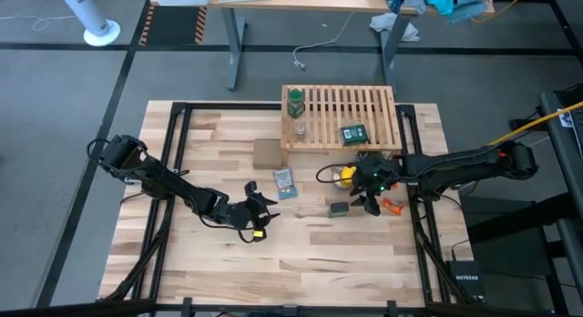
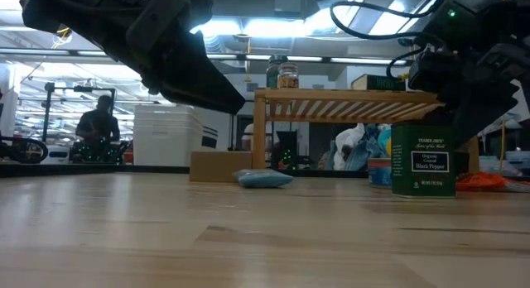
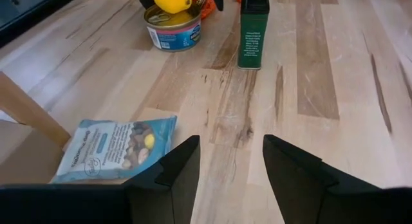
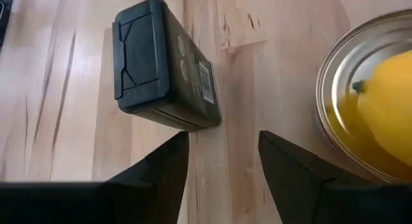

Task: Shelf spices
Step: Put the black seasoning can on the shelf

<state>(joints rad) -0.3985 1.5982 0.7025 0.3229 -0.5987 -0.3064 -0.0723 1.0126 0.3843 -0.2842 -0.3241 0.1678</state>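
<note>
My left gripper [image 1: 262,210]: fingers apart, grasping nothing, low over bare table [image 1: 310,262].
My right gripper [image 1: 368,200]: fingers spread, empty, just beside the standing pepper tin [image 1: 339,209].
Spices counted: four; one tin on the table, three on the shelf [image 1: 369,107].
On shelf: green bottle [image 1: 294,102], glass jar [image 1: 300,128], green-labelled tin [image 1: 353,133].
Room: near half of the table open.
</note>
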